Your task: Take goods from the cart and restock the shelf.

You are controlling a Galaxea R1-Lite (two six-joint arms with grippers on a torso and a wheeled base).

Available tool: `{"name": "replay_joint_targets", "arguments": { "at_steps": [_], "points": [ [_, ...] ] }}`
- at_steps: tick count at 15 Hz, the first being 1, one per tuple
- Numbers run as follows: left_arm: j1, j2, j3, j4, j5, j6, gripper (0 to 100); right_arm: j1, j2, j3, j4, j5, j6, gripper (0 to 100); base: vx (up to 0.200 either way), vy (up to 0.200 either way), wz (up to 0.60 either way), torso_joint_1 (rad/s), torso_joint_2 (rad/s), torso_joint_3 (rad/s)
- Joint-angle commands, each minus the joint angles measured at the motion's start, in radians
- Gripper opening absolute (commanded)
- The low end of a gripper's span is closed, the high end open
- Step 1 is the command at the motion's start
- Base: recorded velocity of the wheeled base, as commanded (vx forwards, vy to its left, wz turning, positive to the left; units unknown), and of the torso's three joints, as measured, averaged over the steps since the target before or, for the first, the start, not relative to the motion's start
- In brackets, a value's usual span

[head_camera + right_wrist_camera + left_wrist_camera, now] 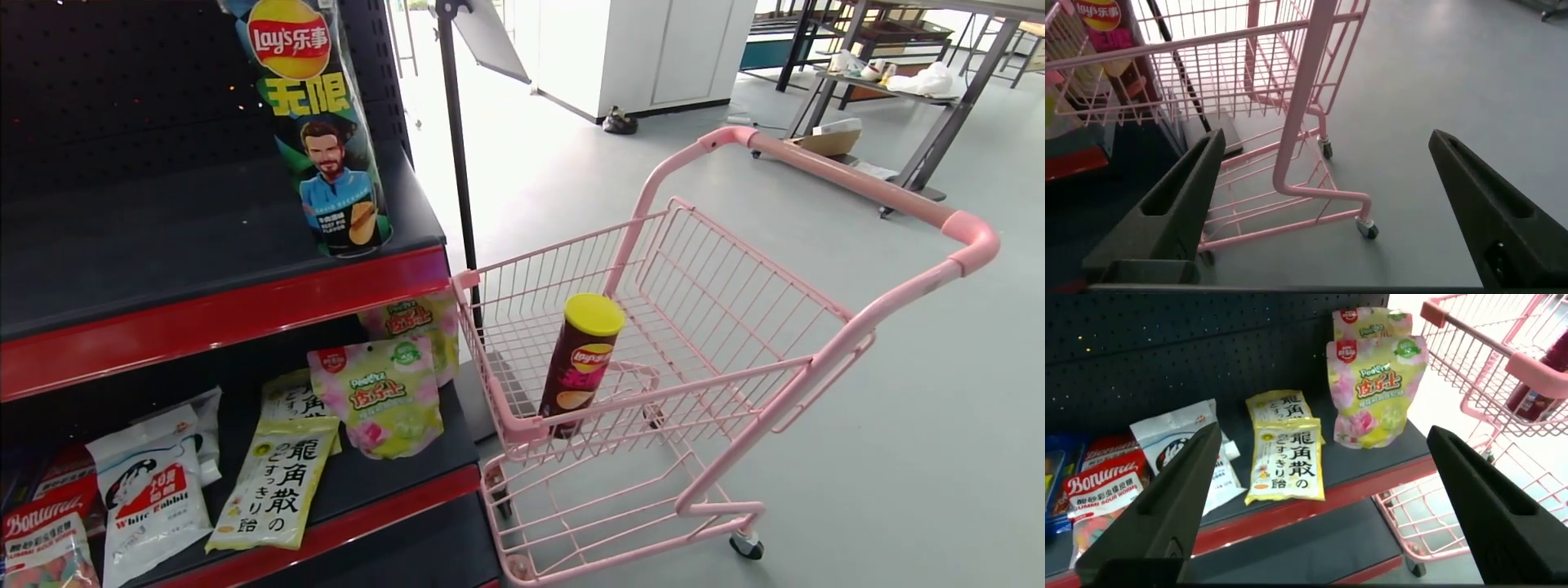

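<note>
A dark chip can with a yellow lid (581, 359) stands upright in the near left corner of the pink cart's basket (735, 294); its label (1100, 11) and side (1535, 394) also show in the wrist views. On the upper shelf (212, 314) stands a tall green chip can (322, 122). My left gripper (1319, 502) is open, held in front of the lower shelf (1315, 502) and its snack bags. My right gripper (1323, 212) is open beside the cart's (1298, 122) lower frame, above the floor.
The lower shelf holds several snack bags: pink-green ones (384, 396), yellow ones (277, 482) and white ones (151, 494). A black pole (457, 155) stands between shelf and cart. Tables and a white cabinet (653, 49) stand far behind. Grey floor lies open to the cart's right.
</note>
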Motion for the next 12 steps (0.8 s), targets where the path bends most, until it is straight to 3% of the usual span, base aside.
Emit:
{"name": "replay_joint_targets", "arguments": {
  "at_steps": [1, 3, 4, 5, 7, 9, 12],
  "points": [
    [0.000, 0.001, 0.000, 0.000, 0.000, 0.000, 100, 0.021, 0.041, 0.000, -0.001, 0.000, -0.007, 100, 0.000, 0.000, 0.00, 0.000, 0.00, 0.000],
    [0.000, 0.001, 0.000, -0.001, 0.000, 0.000, 100, 0.008, 0.025, 0.000, -0.002, 0.000, -0.010, 100, 0.000, 0.000, 0.00, 0.000, 0.00, 0.000],
    [0.000, 0.001, 0.000, 0.000, 0.000, 0.000, 100, -0.001, 0.038, -0.147, 0.001, 0.037, -0.007, 100, 0.000, 0.000, 0.00, 0.000, 0.00, 0.000],
    [0.000, 0.001, 0.000, 0.000, -0.001, 0.000, 100, 0.001, 0.314, -0.393, -0.007, 0.037, 0.093, 100, 0.000, 0.000, 0.00, 0.000, 0.00, 0.000],
    [0.000, 0.001, 0.000, 0.000, -0.001, 0.000, 100, 0.044, 0.583, -0.643, -0.001, 0.099, 0.122, 100, 0.000, 0.000, 0.00, 0.000, 0.00, 0.000],
    [0.000, 0.001, 0.000, 0.000, 0.000, 0.000, 100, 0.090, 0.790, -0.718, -0.027, 0.158, 0.062, 100, 0.000, 0.000, 0.00, 0.000, 0.00, 0.000],
    [0.000, 0.001, 0.000, -0.001, 0.000, 0.000, 100, 0.162, 1.051, -0.706, -0.076, 0.201, 0.071, 100, 0.000, 0.000, 0.00, 0.000, 0.00, 0.000]
  ]
}}
